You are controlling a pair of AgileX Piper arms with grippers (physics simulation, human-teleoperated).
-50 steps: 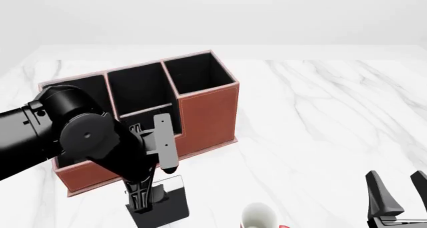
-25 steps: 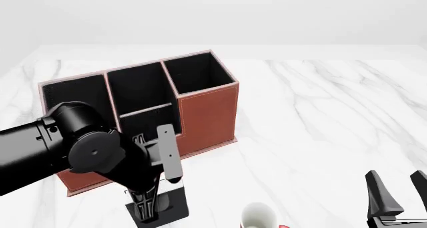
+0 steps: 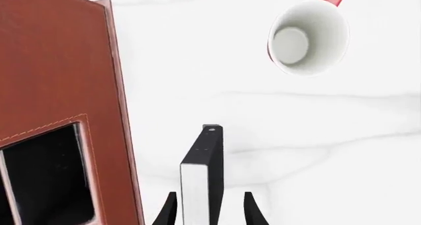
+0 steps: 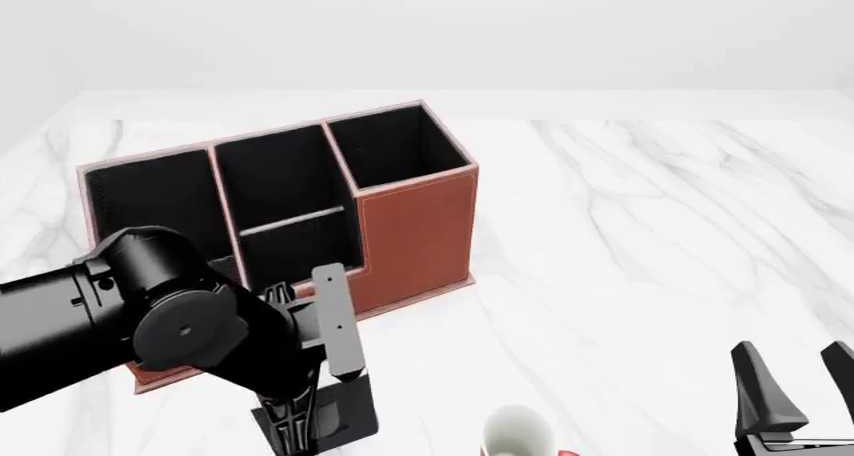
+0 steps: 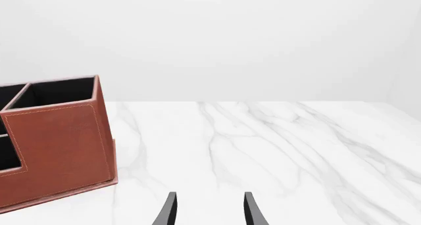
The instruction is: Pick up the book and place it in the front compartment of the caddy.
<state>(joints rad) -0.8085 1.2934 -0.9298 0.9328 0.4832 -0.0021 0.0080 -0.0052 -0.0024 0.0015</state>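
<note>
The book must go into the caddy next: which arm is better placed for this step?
The left. Its gripper straddles the book beside the caddy; the right gripper waits open, far away.

Our left arm (image 4: 94,321) reaches in from the near left with its wrist bent steeply down, so the left gripper (image 4: 310,428) points at the tabletop at the bottom edge of the front view. In its wrist view the two fingers (image 3: 165,212) stand on either side of a thin upright slab, though we cannot tell whether the pads touch it. Our right gripper (image 4: 801,388) sits low at the near right, fingers pointing up and forward with a clear gap between them.
</note>
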